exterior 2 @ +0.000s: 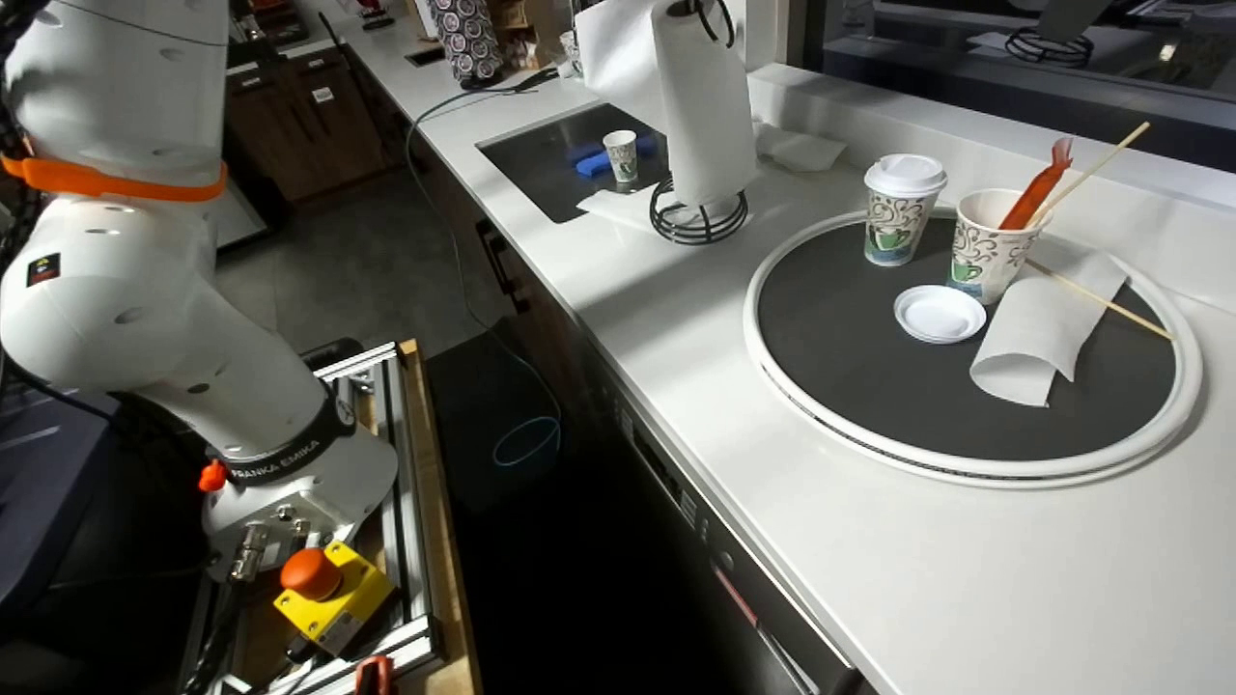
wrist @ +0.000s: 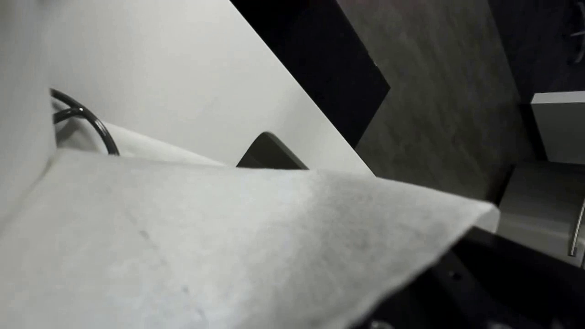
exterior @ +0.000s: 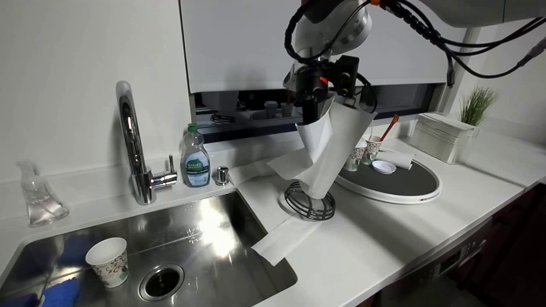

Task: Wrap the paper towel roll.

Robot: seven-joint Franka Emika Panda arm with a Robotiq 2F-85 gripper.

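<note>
Place: kitchen – steel sink [exterior: 232, 266] | chrome faucet [exterior: 135, 155] | soap bottle [exterior: 196, 165] | white counter [exterior: 347, 251]

Towel roll [exterior: 335, 151] on holder [exterior: 315, 213]; sheet [exterior: 316, 137] partly hides tool [exterior: 311, 118].

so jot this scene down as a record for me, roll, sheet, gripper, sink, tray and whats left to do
paper towel roll: on the black wire holder, appears tilted
loose sheet: hangs off the roll, flaring out
gripper: shut beside the roll, tips behind the sheet; a pinch on it cannot be confirmed
sink: patterned cup, blue item
round tray: lidded cup, open cup, white lid, curled paper
left to do: wrap the loose sheet around the roll
</note>
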